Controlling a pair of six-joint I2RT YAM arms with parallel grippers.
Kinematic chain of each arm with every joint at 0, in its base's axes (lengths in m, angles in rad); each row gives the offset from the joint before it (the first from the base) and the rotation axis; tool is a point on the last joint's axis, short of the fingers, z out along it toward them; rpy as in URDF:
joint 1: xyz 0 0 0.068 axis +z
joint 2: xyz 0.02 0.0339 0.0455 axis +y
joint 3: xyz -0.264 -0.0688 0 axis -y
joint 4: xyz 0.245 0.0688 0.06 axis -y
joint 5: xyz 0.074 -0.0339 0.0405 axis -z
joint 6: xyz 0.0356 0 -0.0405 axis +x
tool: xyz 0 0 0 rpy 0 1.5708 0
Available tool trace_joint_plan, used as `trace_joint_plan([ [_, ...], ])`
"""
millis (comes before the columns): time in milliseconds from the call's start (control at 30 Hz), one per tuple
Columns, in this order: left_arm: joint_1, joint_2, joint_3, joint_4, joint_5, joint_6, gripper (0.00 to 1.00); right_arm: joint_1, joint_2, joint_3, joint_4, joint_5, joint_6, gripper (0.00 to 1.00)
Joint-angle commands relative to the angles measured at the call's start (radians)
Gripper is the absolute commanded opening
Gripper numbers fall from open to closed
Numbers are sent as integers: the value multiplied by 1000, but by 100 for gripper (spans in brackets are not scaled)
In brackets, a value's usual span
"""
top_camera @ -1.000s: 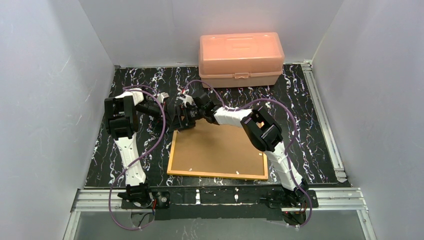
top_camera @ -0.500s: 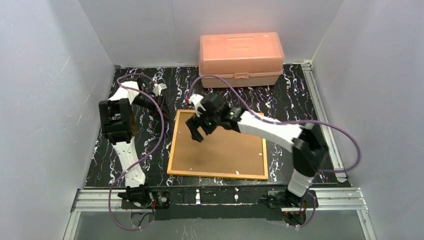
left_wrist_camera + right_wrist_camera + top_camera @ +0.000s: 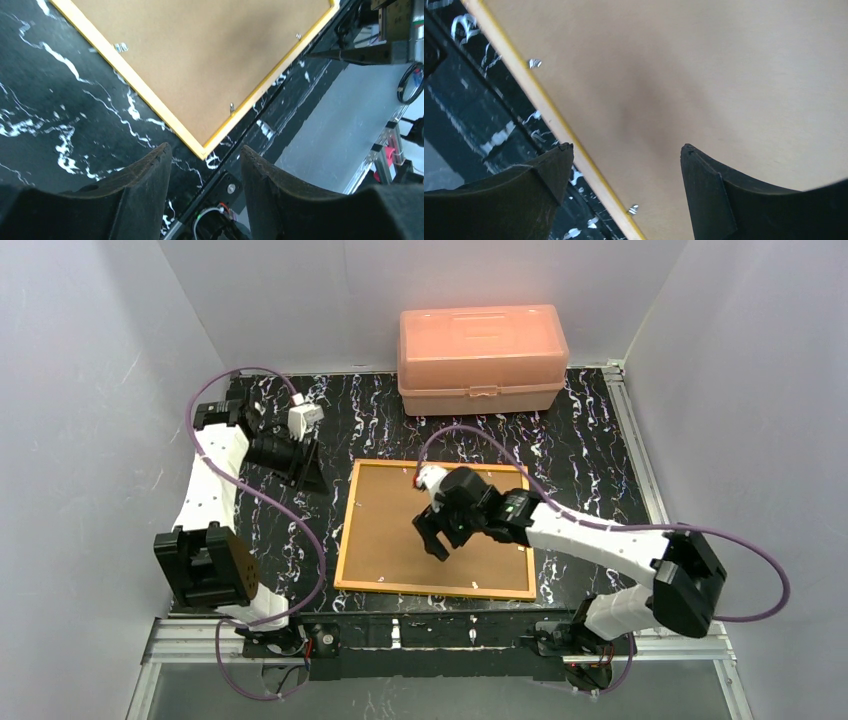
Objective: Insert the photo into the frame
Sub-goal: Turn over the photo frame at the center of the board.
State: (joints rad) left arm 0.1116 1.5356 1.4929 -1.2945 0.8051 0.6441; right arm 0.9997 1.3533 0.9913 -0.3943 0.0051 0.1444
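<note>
Hovering wide open and empty, the right end effector (image 3: 437,540) has the frame (image 3: 380,530) lying back-up directly beneath it, the yellow near edge close by. The left end effector (image 3: 312,480), half open and empty, has the frame's left edge to its right and bare worktop (image 3: 600,460) below. Both have left the frame's far-left corner since earlier.

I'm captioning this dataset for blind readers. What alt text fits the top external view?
A yellow-bordered frame lies with its brown back up on a black marbled table. The right gripper hovers open over the frame's middle, the left gripper is over the table left of the frame, and a salmon-pink box stands at the far edge.
</note>
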Motion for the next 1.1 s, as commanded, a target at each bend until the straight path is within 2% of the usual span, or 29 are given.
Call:
trace_joint_plan([
  [0,0,-71,-86,-72,-73,94,51,127,82,3,-34,-21,-49,85],
  [100,1,-102,-103,-85,-83,105,52,198,128,6,-32,-8,-39,83],
  [467,0,-118,-76,-133,-105,111,52,321,203,-22,45,72,-19,71],
  [600,1,-123,-74,-137,-101,108,52,339,230,-23,60,118,-28,65],
  [833,0,-132,-81,-141,-111,114,52,340,260,-31,84,139,-45,63],
  [1067,0,-140,-56,-144,-89,98,52,341,283,-41,95,124,-49,52],
])
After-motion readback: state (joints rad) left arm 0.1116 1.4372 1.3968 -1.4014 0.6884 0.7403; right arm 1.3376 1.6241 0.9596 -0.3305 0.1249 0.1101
